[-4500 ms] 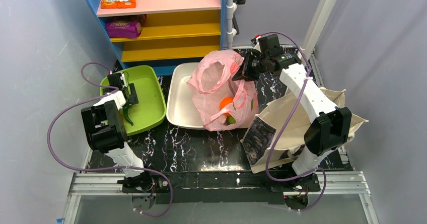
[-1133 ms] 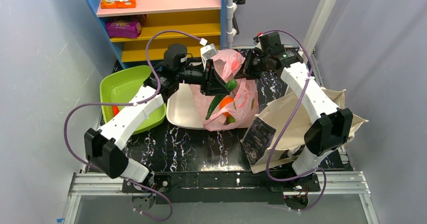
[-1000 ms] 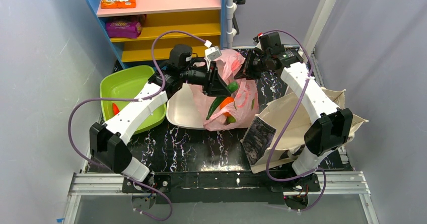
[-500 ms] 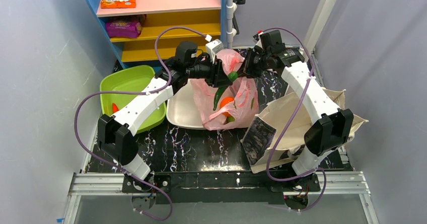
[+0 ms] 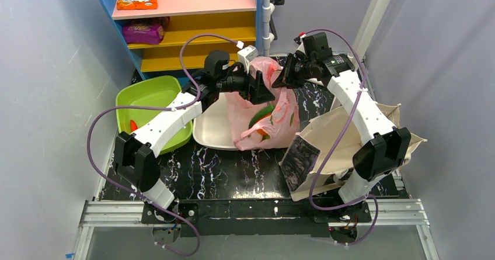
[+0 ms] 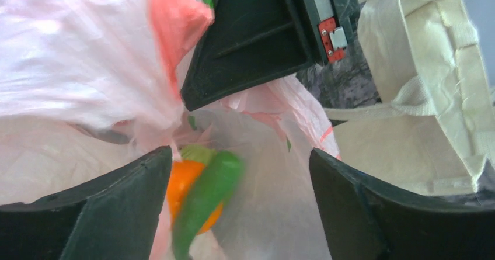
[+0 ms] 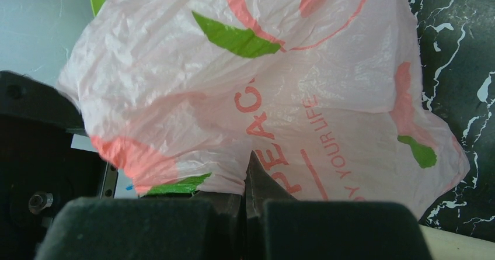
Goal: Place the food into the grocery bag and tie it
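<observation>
left to right, top view. green tray (image 5: 153,99) at the left edge of the table, one small red piece (image 5: 134,125) lying in it – judged to be food not yet bagged. just beside it, the white tray (image 5: 209,128), on which the grocery bag (image 5: 279,115) partly rests.

left gripper (image 6: 240,160) – poised over the bag's mouth, jaws spread wide, nothing between them. below it, inside the bag, a long green piece (image 6: 205,201) shows blurred against the orange fruit (image 6: 184,185); both lie low in the bag, clear of the fingers.

right gripper (image 7: 251,204) – jaws closed tight on a fold of the bag's upper edge at its far right side, holding the mouth up and open. whether the fold is a handle loop or plain rim cannot be told.

canvas tote (image 5: 356,137) – slumped at the right, apart from the task.

handling, as a judgement: the bag is thin, soft film that creases, slides between pads and may tear if dragged against the load; it keeps no shape of its own and should sag around the produce once let go. the food inside looks light and firm. for tying, the bunched handle loops at the top are the places to grip, one per gripper, well above the contents. the red piece is small and likely to roll in the tray, so it calls for a narrow, centred pinch.
</observation>
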Controlling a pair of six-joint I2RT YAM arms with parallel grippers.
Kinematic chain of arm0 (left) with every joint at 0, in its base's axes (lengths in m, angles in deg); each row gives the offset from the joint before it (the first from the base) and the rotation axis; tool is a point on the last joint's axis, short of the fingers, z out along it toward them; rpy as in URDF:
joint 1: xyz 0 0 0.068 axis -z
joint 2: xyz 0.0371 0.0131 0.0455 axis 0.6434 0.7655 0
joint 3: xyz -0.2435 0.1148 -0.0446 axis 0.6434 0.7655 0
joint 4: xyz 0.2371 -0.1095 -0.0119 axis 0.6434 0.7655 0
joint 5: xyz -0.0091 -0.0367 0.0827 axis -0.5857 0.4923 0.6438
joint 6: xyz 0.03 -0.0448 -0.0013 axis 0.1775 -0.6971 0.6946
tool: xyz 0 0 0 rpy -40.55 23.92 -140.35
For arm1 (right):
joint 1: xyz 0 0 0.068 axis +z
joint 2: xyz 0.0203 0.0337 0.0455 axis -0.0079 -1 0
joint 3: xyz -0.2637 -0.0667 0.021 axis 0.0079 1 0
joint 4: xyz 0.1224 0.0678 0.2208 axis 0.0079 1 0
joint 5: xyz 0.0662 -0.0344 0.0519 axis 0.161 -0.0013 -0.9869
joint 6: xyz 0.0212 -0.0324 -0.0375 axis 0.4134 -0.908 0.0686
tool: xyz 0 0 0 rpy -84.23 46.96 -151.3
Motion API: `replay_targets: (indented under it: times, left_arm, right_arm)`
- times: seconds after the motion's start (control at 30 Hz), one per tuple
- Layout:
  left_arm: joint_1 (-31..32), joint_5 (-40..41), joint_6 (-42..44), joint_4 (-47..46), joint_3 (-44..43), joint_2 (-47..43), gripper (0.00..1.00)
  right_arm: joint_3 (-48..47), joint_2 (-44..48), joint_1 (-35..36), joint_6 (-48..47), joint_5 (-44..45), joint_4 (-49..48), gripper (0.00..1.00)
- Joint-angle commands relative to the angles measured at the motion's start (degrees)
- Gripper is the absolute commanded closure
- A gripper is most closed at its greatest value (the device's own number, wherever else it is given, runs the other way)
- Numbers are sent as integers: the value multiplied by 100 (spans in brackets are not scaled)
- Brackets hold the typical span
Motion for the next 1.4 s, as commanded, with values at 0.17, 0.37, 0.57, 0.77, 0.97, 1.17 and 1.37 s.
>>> replay_targets:
  times: [0.17,0.37,0.57,0.77,0.97,1.17,1.37]
  left_arm:
    - [32,-303,-156,-217,-4,-264,2]
    - [32,-94,-63,-2,-45,-573,2]
    - [32,976,424,1030,-287,-972,2]
    - [32,3091,819,2010,-336,-1539,2]
    - [-172,5663,654,3119,-403,-1755,2]
    - [-875,5999,516,3384,189,-2059,2]
    - [-1759,6334,342,3475,841,-2228,2]
  right_arm:
    - [-186,114,12,-77,-13,-6,99]
    - [-171,98,11,-96,-5,-5,99]
    - [-154,82,11,-94,-22,-6,99]
    - [-110,81,12,-91,-58,-61,99]
    - [-60,78,11,-82,-100,-115,99]
    - [-10,37,14,-53,-161,-157,99]
    - [58,5,11,-10,-226,-266,99]
